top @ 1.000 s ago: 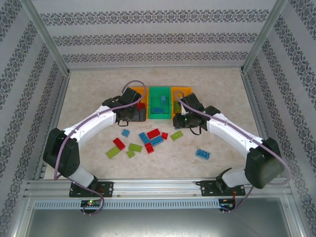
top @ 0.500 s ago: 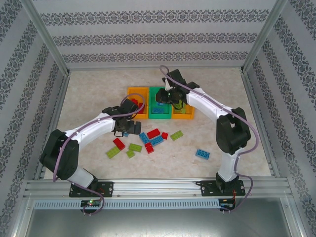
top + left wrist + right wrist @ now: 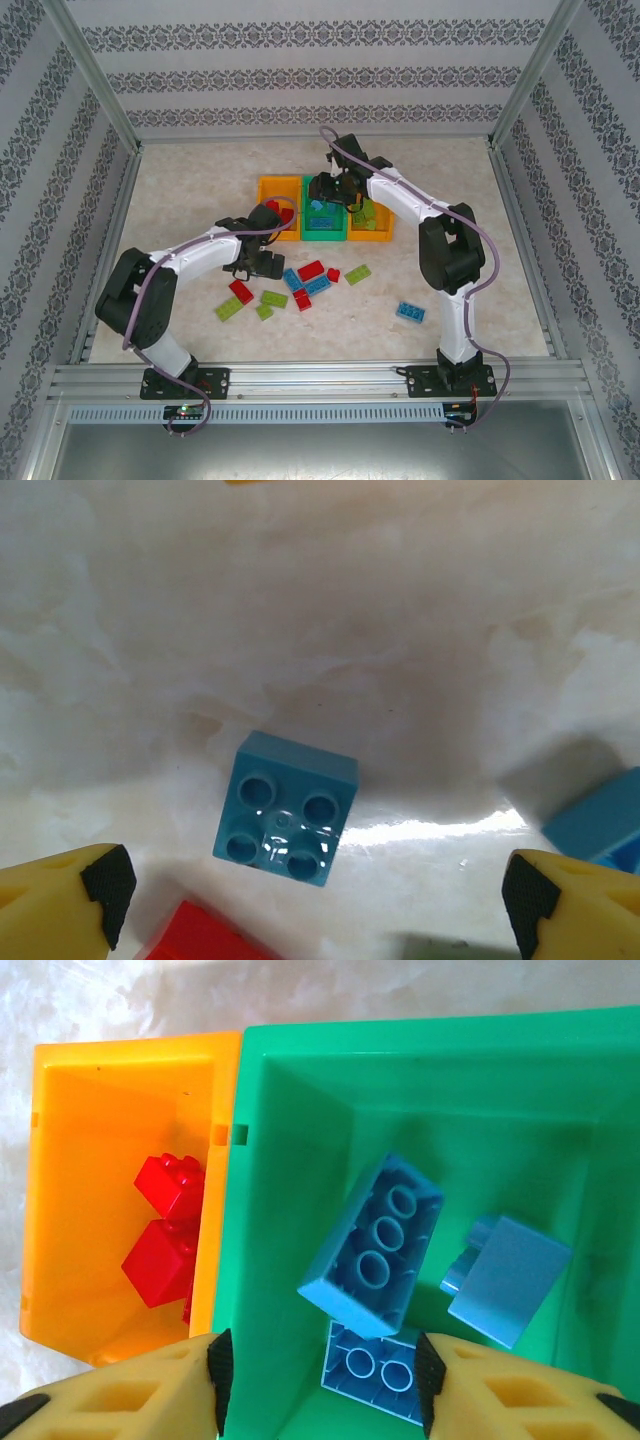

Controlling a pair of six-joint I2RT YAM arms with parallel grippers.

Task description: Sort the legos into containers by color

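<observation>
Stretching forward, right arm (image 3: 405,200) — gripper (image 3: 320,1370) over green bin (image 3: 290,1110), jaws apart

Glossy plastic brick (image 3: 286,808) on smooth (faintly reflective) tabletop (image 3: 400,630).

No text, number, label or brand can be read in these pictures. The studs of the blue lego (image 3: 286,808) on the counter (image 3: 400,630) show no legible letters, and the walls (image 3: 320,80) carry only an ornament pattern.
</observation>
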